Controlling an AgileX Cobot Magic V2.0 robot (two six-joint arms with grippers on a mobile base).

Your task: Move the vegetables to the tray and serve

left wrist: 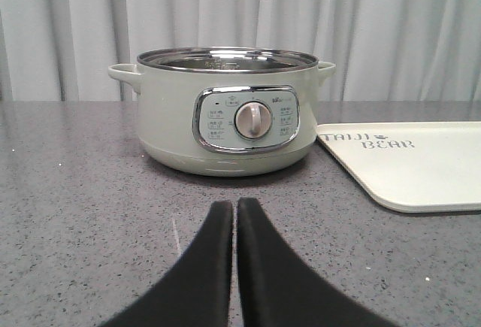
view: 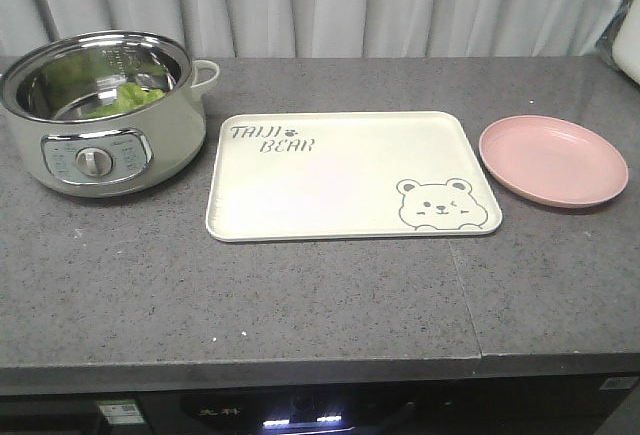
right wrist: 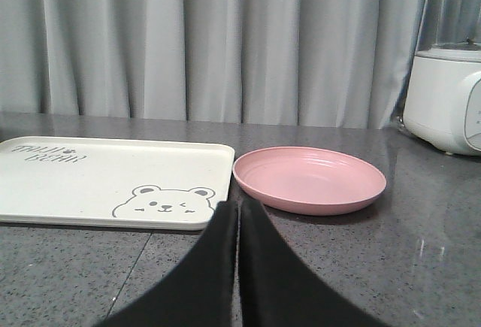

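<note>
So the vegetables (view: 128, 98) sit in the pot (view: 180, 130), upper left of the front view, dead ahead of the left end effector (left wrist: 234, 214), not the right end effector (right wrist: 238, 214); both clenched empty.

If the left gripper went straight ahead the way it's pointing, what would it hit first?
Most likely the electric pot: the left gripper, shut, points across the countertop at the pot's front wall near its dial. The tray lies off to the right. Contact height is hard to judge.
</note>
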